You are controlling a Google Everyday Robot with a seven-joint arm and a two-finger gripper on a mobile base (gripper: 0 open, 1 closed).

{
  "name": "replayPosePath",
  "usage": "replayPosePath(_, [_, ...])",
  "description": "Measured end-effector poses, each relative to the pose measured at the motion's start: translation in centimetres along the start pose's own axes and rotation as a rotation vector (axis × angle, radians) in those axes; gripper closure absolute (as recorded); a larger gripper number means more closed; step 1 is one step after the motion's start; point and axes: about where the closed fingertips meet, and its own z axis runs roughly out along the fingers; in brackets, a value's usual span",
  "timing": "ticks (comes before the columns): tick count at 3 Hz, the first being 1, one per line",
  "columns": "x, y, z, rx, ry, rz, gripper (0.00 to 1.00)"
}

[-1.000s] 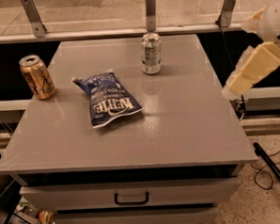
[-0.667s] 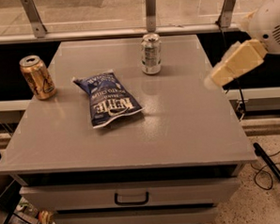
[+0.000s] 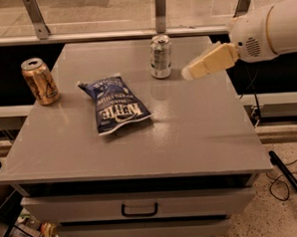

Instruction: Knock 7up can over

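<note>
The 7up can point(image 3: 160, 56) is silvery-white with pale green and stands upright at the back middle of the grey table point(image 3: 199, 133). My gripper point(image 3: 188, 72) reaches in from the right on a white arm, its cream-coloured tip just to the right of the can, a small gap apart from it and higher than the can's top.
A gold can point(image 3: 40, 81) stands upright at the table's left edge. A blue chip bag point(image 3: 115, 104) lies flat left of centre. A drawer with a dark handle point(image 3: 139, 209) is below the table top. A window rail runs behind the table.
My gripper and arm have moved left across the table's right side, from beyond the right edge to close beside the 7up can. The can, bag and gold can have not moved.
</note>
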Motion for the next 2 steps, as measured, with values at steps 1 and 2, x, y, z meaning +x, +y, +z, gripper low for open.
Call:
replayPosePath(1, [-1.6, -1.8, 3.7, 0.030, -0.095, 0.025, 0.00])
replayPosePath(2, [-2.8, -3.0, 7.6, 0.031, -0.144, 0.050, 0.00])
